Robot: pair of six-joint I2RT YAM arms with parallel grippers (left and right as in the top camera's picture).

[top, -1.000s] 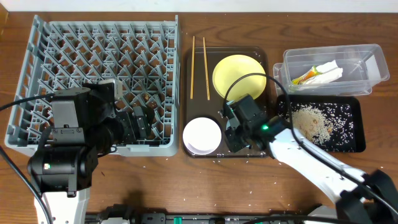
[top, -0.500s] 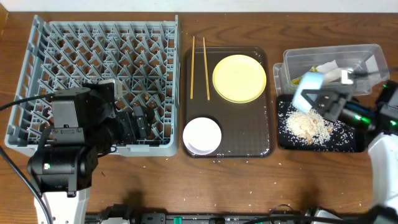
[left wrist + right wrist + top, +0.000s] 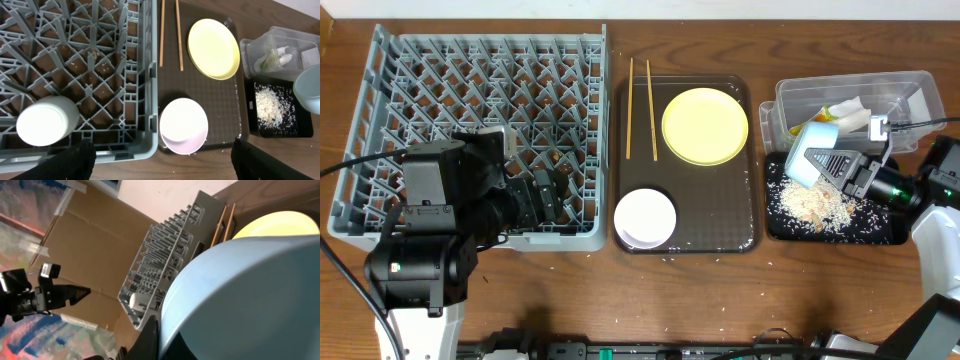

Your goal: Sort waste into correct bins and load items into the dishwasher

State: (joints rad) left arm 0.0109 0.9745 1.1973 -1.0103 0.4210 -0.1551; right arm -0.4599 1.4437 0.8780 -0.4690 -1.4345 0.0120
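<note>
My right gripper is shut on the light blue bowl, holding it tilted above the black tray, where rice lies. The bowl fills the right wrist view. The clear tub holds the white wrapper and the sachet. The yellow plate, white bowl and chopsticks lie on the brown tray. My left gripper is open and empty over the front edge of the grey dish rack. The white cup sits in the rack.
Loose rice grains are scattered on the wooden table in front of the brown tray. The rack takes up the left side; the tub and black tray stand at the right edge, close together.
My right gripper has moved from the front right of the brown tray to above the black tray, carrying the blue bowl, and now holds it tilted. The left arm has not moved.
</note>
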